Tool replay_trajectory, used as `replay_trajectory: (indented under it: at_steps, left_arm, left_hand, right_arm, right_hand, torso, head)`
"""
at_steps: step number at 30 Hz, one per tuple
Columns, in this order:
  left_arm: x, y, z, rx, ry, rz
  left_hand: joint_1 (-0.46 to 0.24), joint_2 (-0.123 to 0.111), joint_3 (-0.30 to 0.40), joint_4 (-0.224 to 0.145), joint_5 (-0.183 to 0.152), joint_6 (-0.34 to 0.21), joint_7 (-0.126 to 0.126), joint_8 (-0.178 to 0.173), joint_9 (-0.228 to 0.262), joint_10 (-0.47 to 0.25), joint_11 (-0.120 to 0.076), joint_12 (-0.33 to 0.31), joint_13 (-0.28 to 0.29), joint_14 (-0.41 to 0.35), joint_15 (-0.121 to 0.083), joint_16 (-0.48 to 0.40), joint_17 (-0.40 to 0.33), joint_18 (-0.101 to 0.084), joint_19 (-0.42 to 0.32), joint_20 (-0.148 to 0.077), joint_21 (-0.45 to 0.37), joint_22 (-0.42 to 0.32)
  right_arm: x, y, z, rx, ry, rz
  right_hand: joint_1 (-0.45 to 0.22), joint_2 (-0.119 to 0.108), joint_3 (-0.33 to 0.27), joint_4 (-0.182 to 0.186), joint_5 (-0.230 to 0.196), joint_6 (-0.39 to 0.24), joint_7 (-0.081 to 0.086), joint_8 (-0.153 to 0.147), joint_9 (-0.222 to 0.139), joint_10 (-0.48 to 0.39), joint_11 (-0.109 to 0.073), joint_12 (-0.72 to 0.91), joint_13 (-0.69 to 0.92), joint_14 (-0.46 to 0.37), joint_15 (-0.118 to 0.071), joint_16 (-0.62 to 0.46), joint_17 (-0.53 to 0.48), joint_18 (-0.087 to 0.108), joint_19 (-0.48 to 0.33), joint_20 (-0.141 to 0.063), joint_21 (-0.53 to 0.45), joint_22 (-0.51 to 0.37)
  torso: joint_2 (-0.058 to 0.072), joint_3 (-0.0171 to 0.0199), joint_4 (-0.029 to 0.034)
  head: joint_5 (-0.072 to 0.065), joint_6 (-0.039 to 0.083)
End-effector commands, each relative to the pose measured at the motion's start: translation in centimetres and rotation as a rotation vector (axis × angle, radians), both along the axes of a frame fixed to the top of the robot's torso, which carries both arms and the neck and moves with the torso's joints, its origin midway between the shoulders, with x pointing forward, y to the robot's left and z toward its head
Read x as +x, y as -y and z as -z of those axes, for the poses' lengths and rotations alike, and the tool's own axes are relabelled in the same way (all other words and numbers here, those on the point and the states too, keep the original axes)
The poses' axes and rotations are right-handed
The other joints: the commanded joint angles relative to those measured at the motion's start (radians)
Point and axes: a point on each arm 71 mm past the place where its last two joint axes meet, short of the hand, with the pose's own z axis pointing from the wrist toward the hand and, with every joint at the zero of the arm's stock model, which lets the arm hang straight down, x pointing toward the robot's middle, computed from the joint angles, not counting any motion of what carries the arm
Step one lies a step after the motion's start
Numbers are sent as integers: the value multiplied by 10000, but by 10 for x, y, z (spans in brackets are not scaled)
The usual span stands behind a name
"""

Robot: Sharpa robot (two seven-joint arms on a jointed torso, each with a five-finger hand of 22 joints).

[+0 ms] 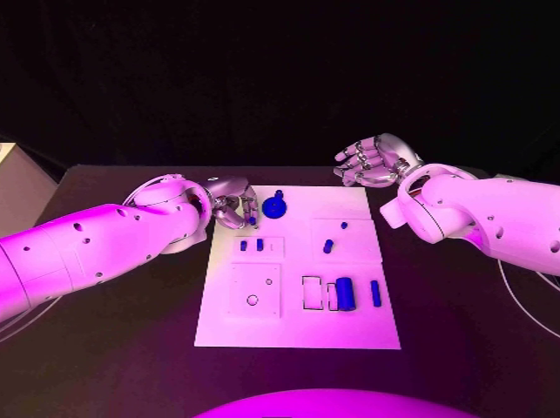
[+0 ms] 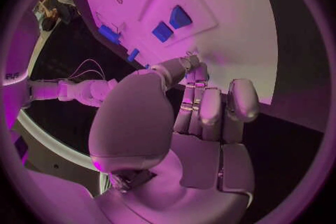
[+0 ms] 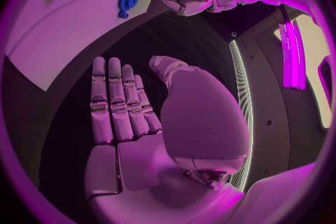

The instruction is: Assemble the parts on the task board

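- My left hand (image 1: 233, 202) sits at the left far corner of the flat white rectangular task board (image 1: 355, 326), which lies in the middle of the black worktop (image 1: 117, 348).
- In my left wrist view the fingers (image 2: 210, 109) of that hand are curled inward, close together; I cannot tell whether anything is pinched under the tips.
- Just beside that hand, on the board's far edge, lies a round blue disc with a short stem (image 1: 274, 206); it looks apart from my fingers.
- Two small blue blocks (image 1: 251, 245) stand in a raised panel on the board's left side, near my left hand.
- Nearer me on the left, a square panel carries a small ring-shaped hole (image 1: 253, 300).
- Toward the middle, two small blue pegs (image 1: 328, 247) stand one behind the other.
- On the near right, a long blue bar (image 1: 344, 293) lies beside two outlined slots, with a thinner blue strip (image 1: 375, 293) next to it.
- My right hand (image 1: 374, 161) hovers beyond the board's right far corner, off the board, over bare worktop.
- Its fingers (image 3: 115, 103) are straight, side by side, palm open and holding nothing.
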Motion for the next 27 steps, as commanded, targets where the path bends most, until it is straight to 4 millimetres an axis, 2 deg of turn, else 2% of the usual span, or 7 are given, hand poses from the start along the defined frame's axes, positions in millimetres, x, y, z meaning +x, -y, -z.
replay_trajectory:
  at_steps: [1,27]
  left_arm:
    - [-1,4,1,11,-141,133]
    - [-3,7,5,196,-376,219]
  left_hand:
    - [-126,6,-82,-12,-48,75,-19,-72,12,40,19,-85,-18,28,6,24,-32,-93,51,13,28,-1]
    - [-134,8,-90,-9,-47,80,-21,-80,14,48,18,-99,-19,20,6,19,-56,-88,37,11,16,-16]
  right_arm:
    - [0,-2,0,-2,43,-198]
    - [0,-2,0,-5,46,-207]
  right_hand:
    - [-102,-7,5,-76,-47,42,157,-42,-16,-6,60,-70,-12,-32,68,-66,-9,49,-53,-6,-34,-14]
    - [-103,-3,7,-85,-47,52,155,-41,-18,0,59,-69,-30,-35,69,-79,-20,50,-60,-3,-33,-36]
  torso:
    - [-2,-7,-2]
    - [-2,1,-2]
  head:
    - [1,-13]
    - [-7,-63]
